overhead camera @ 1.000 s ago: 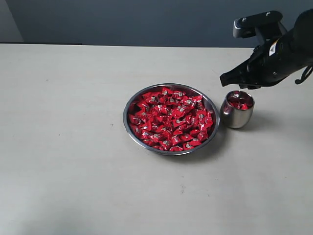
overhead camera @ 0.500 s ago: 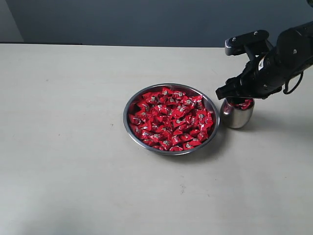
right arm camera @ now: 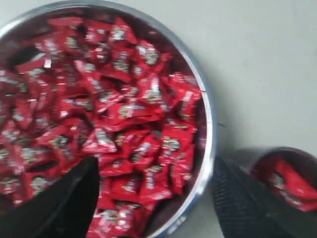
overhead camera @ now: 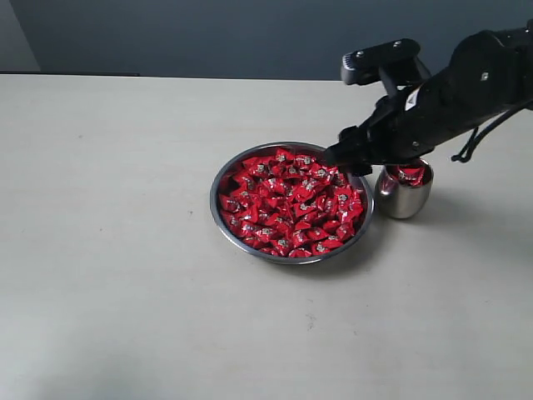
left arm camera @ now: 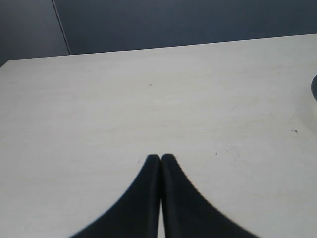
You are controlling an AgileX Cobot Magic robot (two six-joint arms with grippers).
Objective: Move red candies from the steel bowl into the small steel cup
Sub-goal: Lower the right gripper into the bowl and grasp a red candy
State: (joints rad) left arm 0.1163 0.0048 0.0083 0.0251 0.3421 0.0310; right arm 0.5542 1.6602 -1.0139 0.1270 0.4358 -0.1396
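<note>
Exterior view takes in the whole layout: the steel bowl (overhead camera: 291,260) sits at the centre of the pale, matte table (overhead camera: 125,250), heaped with red candies (overhead camera: 287,204). The small steel cup (overhead camera: 403,198) stands just to the right of it, nearly touching its rim. The right gripper (overhead camera: 340,155) reaches in from the upper right, its dark tips over the bowl's right rim, with the black arm crossing above the cup. From this angle its jaws cannot be read.

Right wrist view settles that. The right gripper (right arm camera: 154,166) is spread wide and holds nothing, with one black finger (right arm camera: 69,198) over the candy heap and the other (right arm camera: 242,203) next to the cup (right arm camera: 277,151). It also looks down into the cup, where a few red wrappers lie, and shows the crinkled, glossy foil of the candies (right arm camera: 114,99) with their small pale marks. The bowl's thin polished rim (right arm camera: 208,114) curves between the two fingers.

Only the left wrist view shows the left gripper (left arm camera: 160,161). Its two smooth black fingers are pressed together with nothing between them, above bare table (left arm camera: 148,99) that is faintly speckled. A dark blue-grey wall (left arm camera: 173,20) runs behind.
</note>
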